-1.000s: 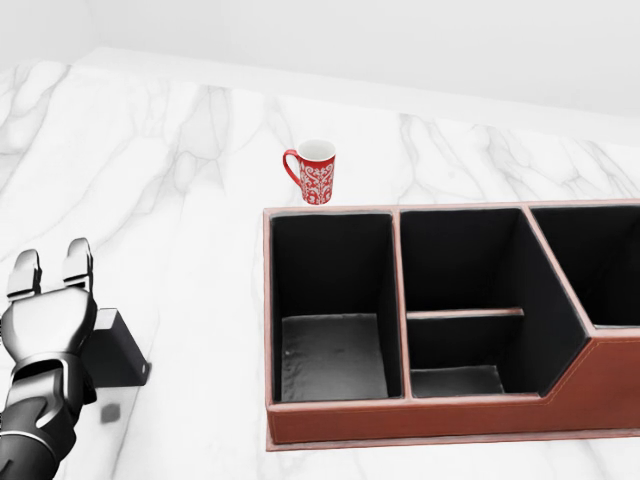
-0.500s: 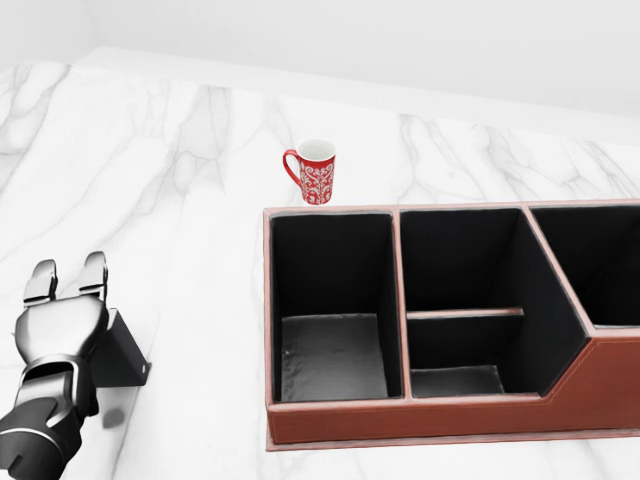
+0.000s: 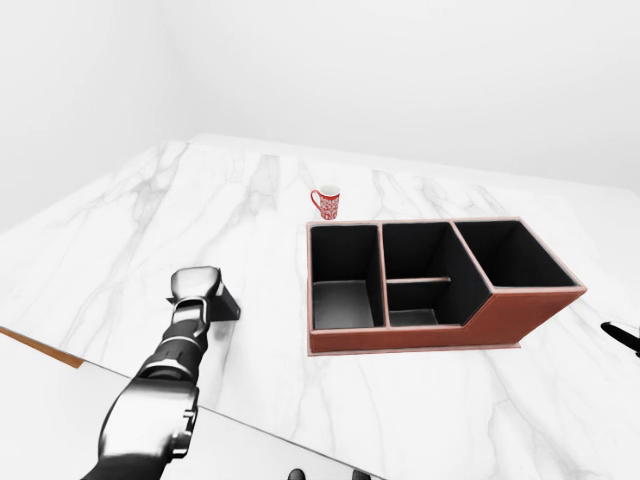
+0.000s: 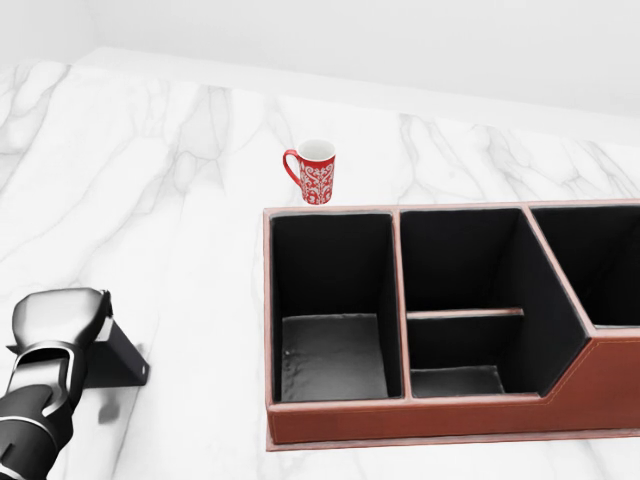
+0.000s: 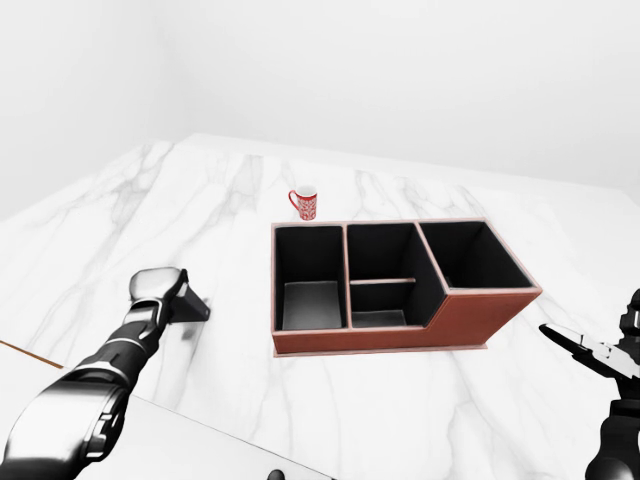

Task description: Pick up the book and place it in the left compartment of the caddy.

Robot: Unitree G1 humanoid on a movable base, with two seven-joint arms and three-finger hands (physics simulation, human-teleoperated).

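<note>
The book [image 4: 118,357] is a thin dark slab lying on the marble table at the lower left of the head view, left of the caddy. My left hand [image 4: 60,318] rests on its left part with the fingers curled down over it; the fingertips are hidden. The brown caddy [image 4: 331,211] with black insides stands at the right; its left compartment [image 4: 332,355] holds nothing. My right hand [image 5: 585,350] shows at the right edge of the right-eye view, open and empty, right of the caddy.
A red and white patterned mug [image 4: 316,172] stands just above the caddy's left corner. The marble table's near edge [image 3: 40,348] runs along the lower left of the left-eye view. White walls stand behind the table.
My left hand's fingers, stretched out over the book a second ago, have curled down onto it. The book, caddy and mug have not moved.
</note>
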